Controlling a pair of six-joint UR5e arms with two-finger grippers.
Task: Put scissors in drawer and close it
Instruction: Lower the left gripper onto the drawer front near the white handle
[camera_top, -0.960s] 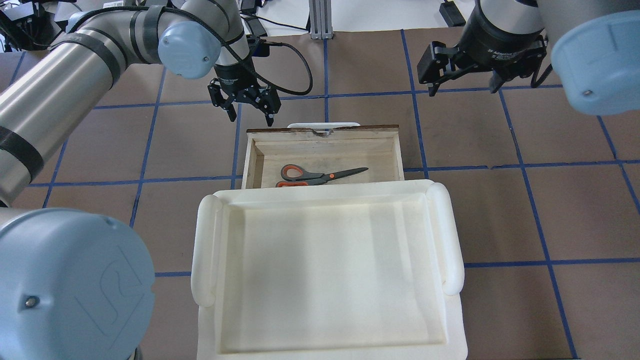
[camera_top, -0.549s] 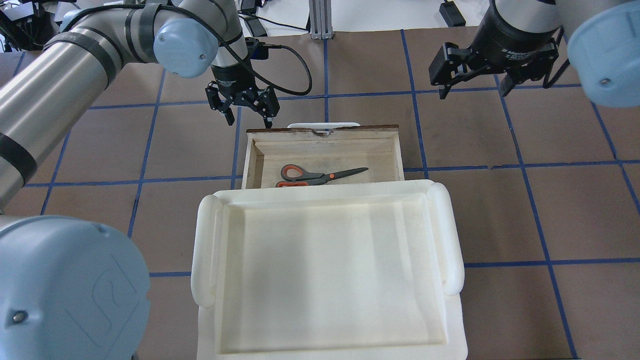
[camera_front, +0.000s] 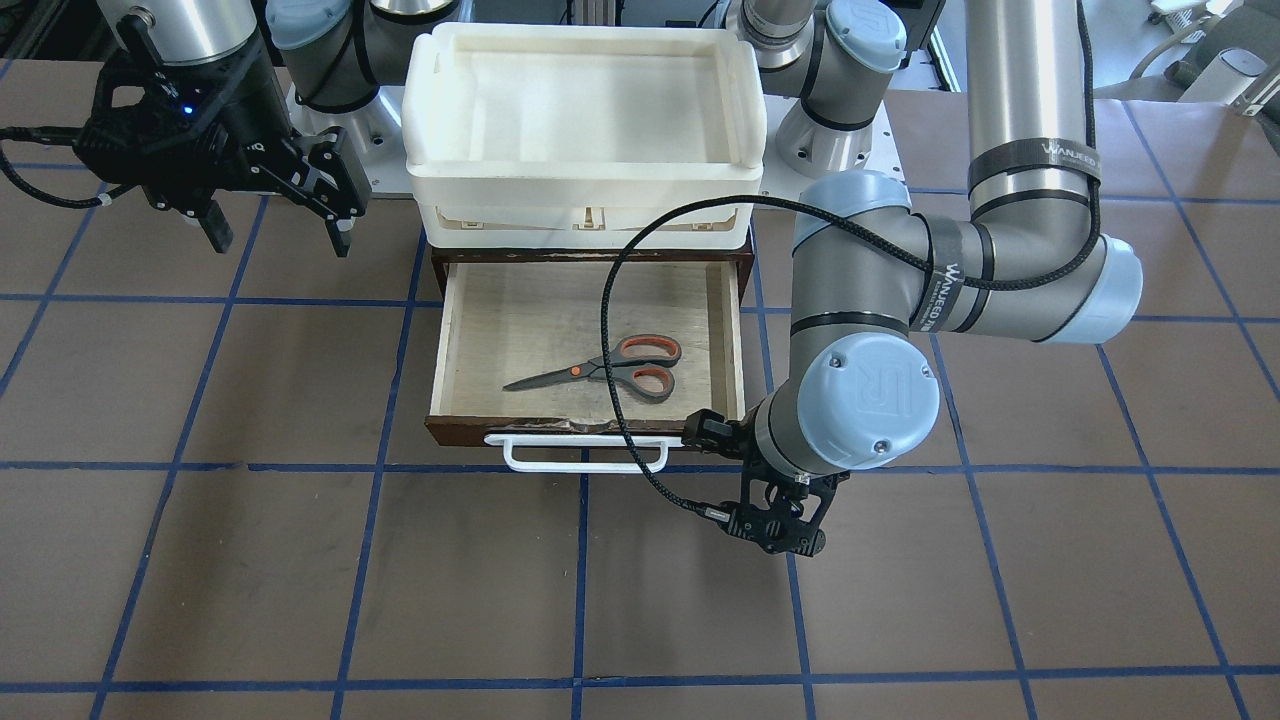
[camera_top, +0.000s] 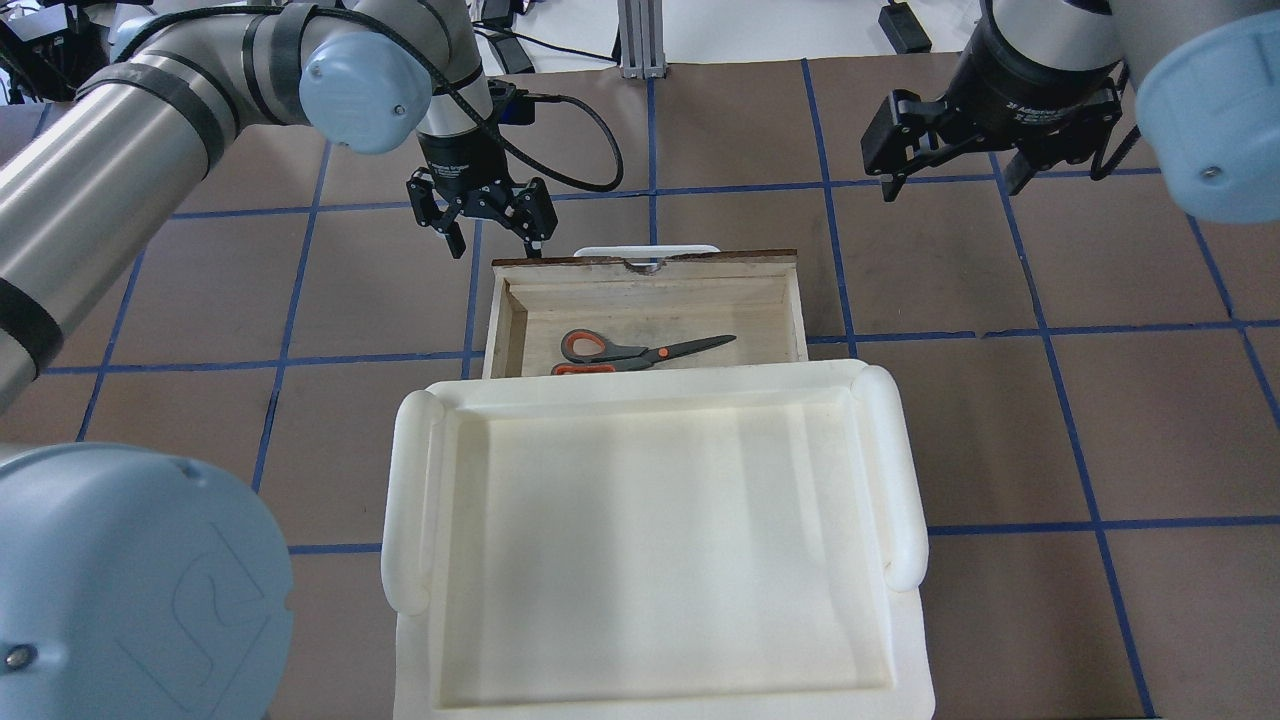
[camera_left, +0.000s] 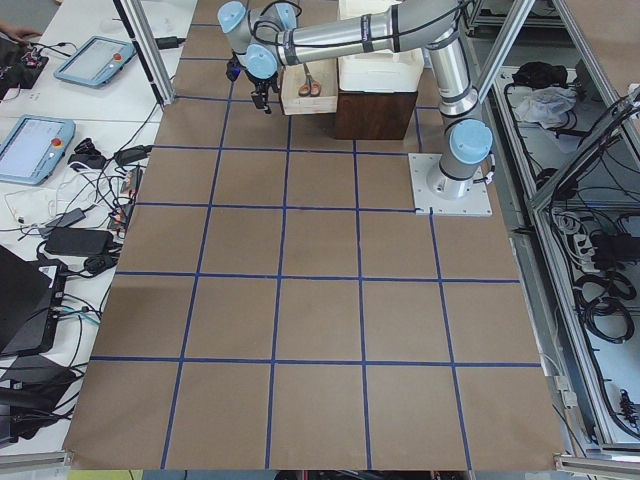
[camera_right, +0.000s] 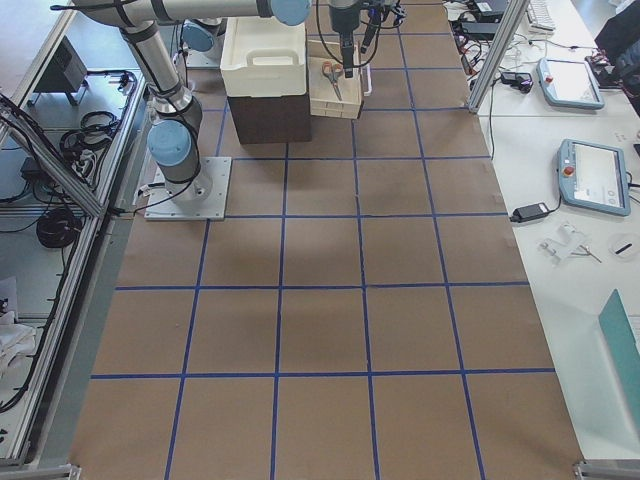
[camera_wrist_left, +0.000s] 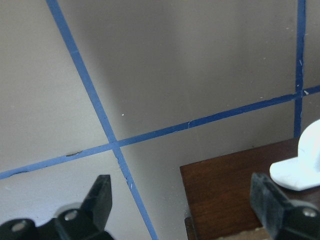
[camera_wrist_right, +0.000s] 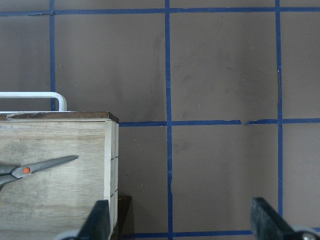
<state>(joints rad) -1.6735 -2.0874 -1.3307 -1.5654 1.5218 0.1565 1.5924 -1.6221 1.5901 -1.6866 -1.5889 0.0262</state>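
The scissors (camera_top: 640, 352) (camera_front: 602, 370), with orange-and-grey handles, lie flat on the pale floor of the drawer (camera_top: 520, 300) (camera_front: 500, 320), which stands pulled out. Its white bar handle (camera_front: 585, 460) faces away from the robot. My left gripper (camera_top: 495, 242) (camera_front: 775, 532) hangs open just beyond the drawer's dark front, at the corner beside the handle. In the left wrist view the brown front corner (camera_wrist_left: 225, 195) lies between the open fingers (camera_wrist_left: 100, 197). My right gripper (camera_top: 950, 178) (camera_front: 278, 238) is open and empty, off to the drawer's other side. One scissor blade (camera_wrist_right: 47, 165) shows in the right wrist view.
A white plastic bin (camera_top: 415, 480) (camera_front: 430, 70) sits on top of the cabinet over the drawer's back part. A black cable (camera_front: 610, 330) from the left wrist loops over the drawer. Brown table with blue tape lines all around.
My left gripper has shifted slightly left near the drawer's front corner. The right gripper has moved only very slightly to the right, away from the drawer. The scissors have not moved.
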